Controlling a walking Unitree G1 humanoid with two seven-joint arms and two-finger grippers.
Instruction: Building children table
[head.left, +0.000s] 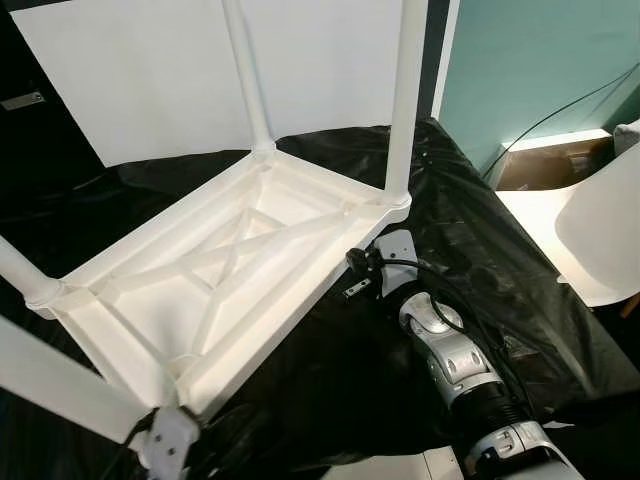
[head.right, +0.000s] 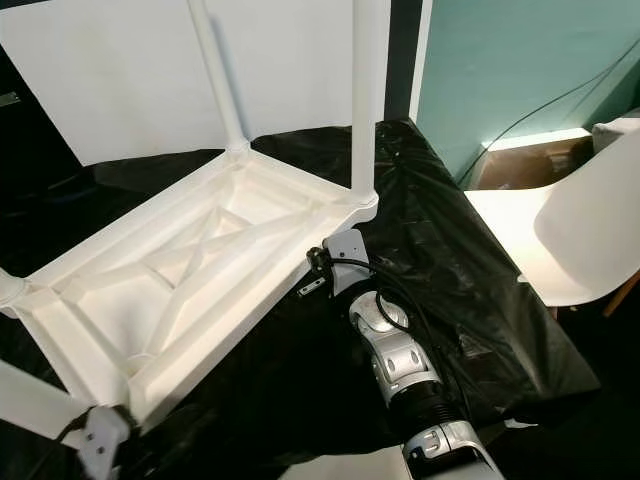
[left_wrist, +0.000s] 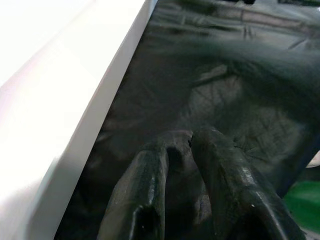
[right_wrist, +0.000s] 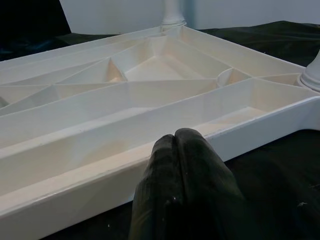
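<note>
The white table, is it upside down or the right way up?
Upside down. The white table lies with its ribbed underside up on the black sheet, legs pointing up.

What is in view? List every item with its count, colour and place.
Table top: one, white, upside down on the sheet, ribbed underside up.
Table legs: four, white, at the top's corners.
Plastic sheet: one, black, spread under the table top.
Chair: one, white, at the right.
Cardboard box: one, brown, behind the chair.
Panel: one, white, at the back.
Wall: teal, back right.
Right end effector: one, black, shut, at the table top's near rim.
Left end effector: one, black, shut, over the sheet beside a leg.
</note>
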